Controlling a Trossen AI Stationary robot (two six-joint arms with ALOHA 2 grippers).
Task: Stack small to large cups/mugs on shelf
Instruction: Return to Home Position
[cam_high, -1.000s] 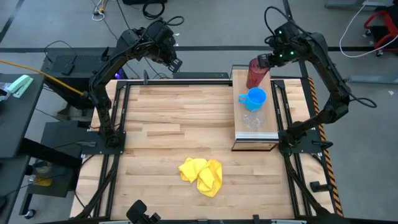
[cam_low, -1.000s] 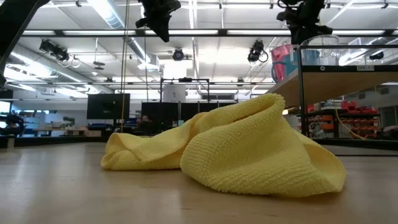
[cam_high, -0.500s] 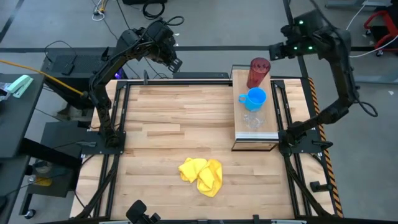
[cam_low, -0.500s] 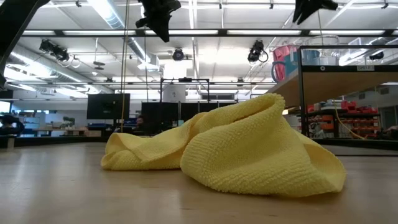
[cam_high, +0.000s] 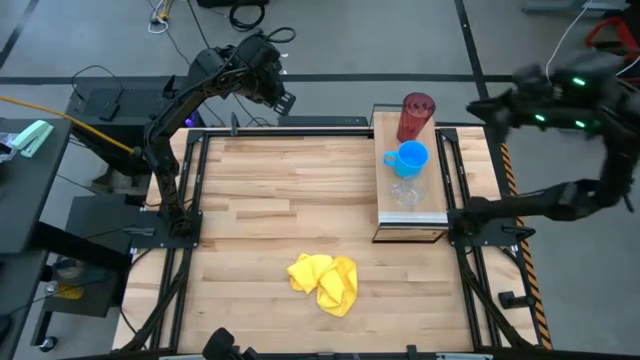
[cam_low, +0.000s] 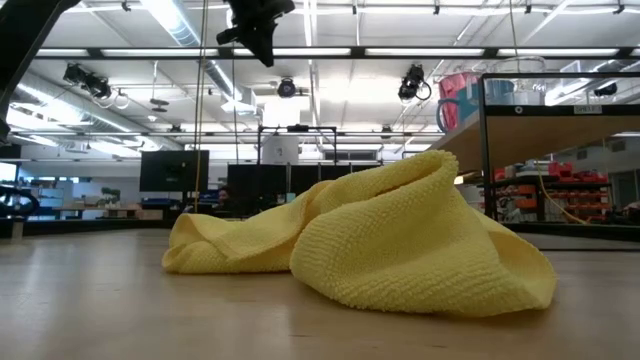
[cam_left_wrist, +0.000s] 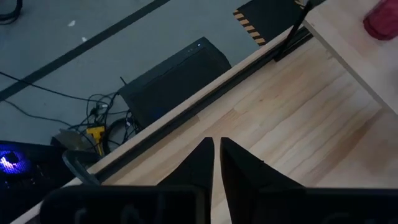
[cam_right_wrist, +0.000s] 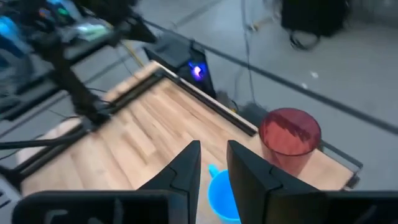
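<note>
High view: tumbler (cam_high: 416, 117), mug (cam_high: 409, 157), clear cup (cam_high: 405, 192) lined on shelf (cam_high: 436, 175); cloth (cam_high: 324, 281) apart on table (cam_high: 280, 180); left gripper (cam_left_wrist: 216, 143) clenched, right gripper (cam_right_wrist: 213, 147) parted, empty

Shelf (cam_high: 433, 200) sits on the right side of tabletop (cam_high: 290, 190), long axis running front to back. Three vessels on it in single file: tumbler (cam_high: 415, 117) at the back end, mug (cam_high: 409, 158) just before it, cup (cam_high: 405, 192) just before the mug. Cloth (cam_high: 324, 281) lies on the tabletop near the front edge, about mid-width, left of the shelf's front end and well apart from it. Left gripper (cam_high: 285, 101) hangs beyond the table's back edge, left of centre. Right gripper (cam_high: 478, 108) hangs right of the tumbler, apart from it, off the shelf.
</note>
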